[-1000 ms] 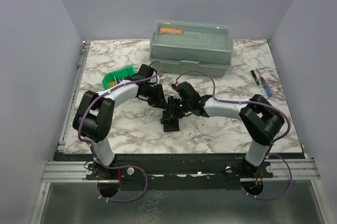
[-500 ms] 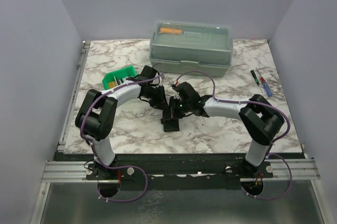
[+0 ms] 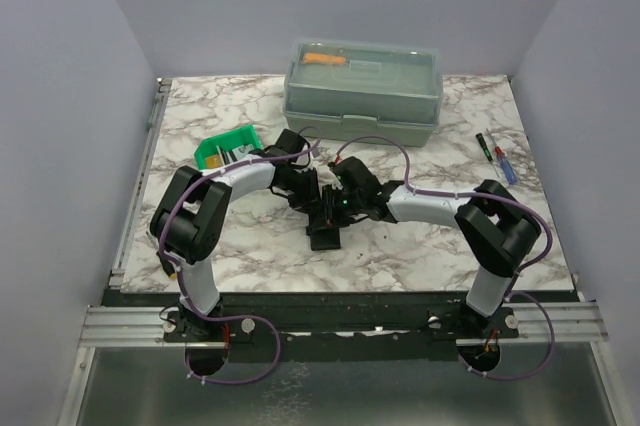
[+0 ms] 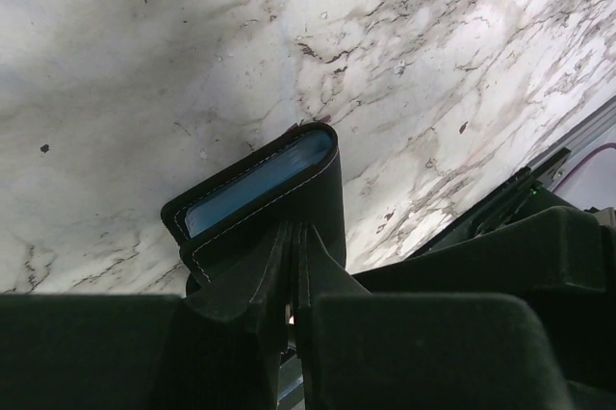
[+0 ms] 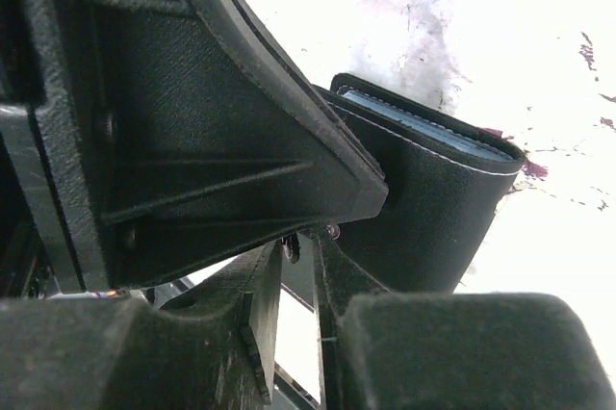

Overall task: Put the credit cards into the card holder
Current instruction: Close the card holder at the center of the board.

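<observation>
Looks partway done: pinches the folded holder (image 4: 279,184), in the middle of the desk (image 3: 410,246) and showing bluish edges inside, perhaps cards (image 4: 252,191), in the left hand (image 4: 294,242), pressed together on its cover, crowds it with the right hand (image 5: 300,264), grip impossible to tell, with something pale lying in the bin (image 3: 243,135).

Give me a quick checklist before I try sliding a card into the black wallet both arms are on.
1. Left fingers pinching the card holder: ok, closed on its cover edge.
2. Right fingers holding it: cannot tell, the holder sits at them but contact is hidden.
3. Holder opened for loading: not ok, it is folded nearly shut.
4. Card ready at the fingers: not ok, none shows in either wrist view.
5. Room between the two sets of fingers: not ok, they crowd together over the holder in the top view.
</observation>
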Controlling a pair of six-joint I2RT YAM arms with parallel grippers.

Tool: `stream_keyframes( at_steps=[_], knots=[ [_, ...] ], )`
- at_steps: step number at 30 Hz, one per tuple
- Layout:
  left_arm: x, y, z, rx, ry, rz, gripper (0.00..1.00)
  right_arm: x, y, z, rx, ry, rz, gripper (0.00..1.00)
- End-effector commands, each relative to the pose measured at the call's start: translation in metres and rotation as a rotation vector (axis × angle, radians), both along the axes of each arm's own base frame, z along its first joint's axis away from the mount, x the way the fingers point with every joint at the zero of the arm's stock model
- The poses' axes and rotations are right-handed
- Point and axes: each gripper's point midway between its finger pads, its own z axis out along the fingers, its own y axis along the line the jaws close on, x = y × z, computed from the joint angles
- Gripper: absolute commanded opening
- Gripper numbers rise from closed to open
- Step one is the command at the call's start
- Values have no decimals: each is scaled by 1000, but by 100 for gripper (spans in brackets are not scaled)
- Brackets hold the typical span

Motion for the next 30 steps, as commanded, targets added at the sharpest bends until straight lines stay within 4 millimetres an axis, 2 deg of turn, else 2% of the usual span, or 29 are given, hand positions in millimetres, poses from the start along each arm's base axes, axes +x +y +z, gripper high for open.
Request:
stream_keyframes(
  at_steps=[1, 4, 7, 13, 20, 27, 30],
  knots=[
    [6, -4, 1, -12, -20, -11, 10, 4, 2, 12, -3, -42, -2, 23],
    [6, -4, -1, -11, -15, -12, 10, 5, 0, 15, -5, -48, -14, 23],
    [7, -5, -1, -10, -15, -14, 10, 6, -1, 16, -5, -51, -17, 18],
    [6, -4, -4, -7, -9, -15, 10, 5, 0, 14, -7, -48, -14, 1],
    [7, -4, -5, -1, -12, -12, 10, 8, -6, 4, -51, -37, -42, 0],
    [6, -2, -10, 11, -3, -10, 9, 11, -6, 9, -56, -54, -37, 0],
    [7, -2, -12, 17, -4, -8, 9, 10, -9, 5, -76, -45, -47, 0]
  ],
)
